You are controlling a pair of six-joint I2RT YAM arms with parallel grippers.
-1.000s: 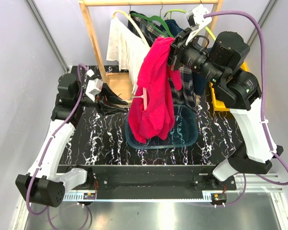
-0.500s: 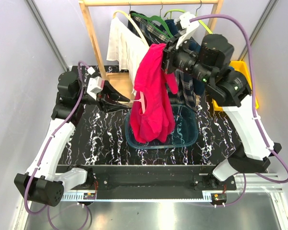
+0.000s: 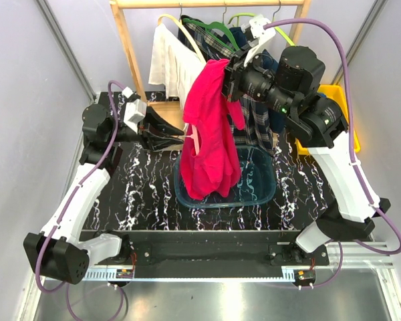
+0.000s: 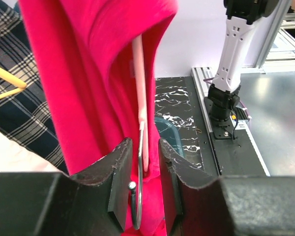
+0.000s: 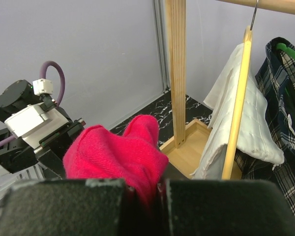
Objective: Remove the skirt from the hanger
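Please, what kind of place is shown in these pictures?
Probably a robot test cell in a lab, not a home: plain grey panel walls, a black marbled table and a wooden clothes rack.

Left gripper [image 4: 143, 146] bottom centre, jaws slightly apart. Thin metal hook [image 4: 138, 196] between them, gaps either side. Red garment [image 4: 88, 73] fills upper centre-left; pink hanger [image 4: 140, 88] upright down middle. Plaid skirt [image 4: 19, 118] far left.

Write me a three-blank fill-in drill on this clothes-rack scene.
The right end effector is shut on the ___ cloth garment.
A thin metal hanger hook sits between the fingers of the ___ end effector.
The pleated plaid cloth skirt hangs on a dark ___ plastic hanger.
Missing: red; left; green.
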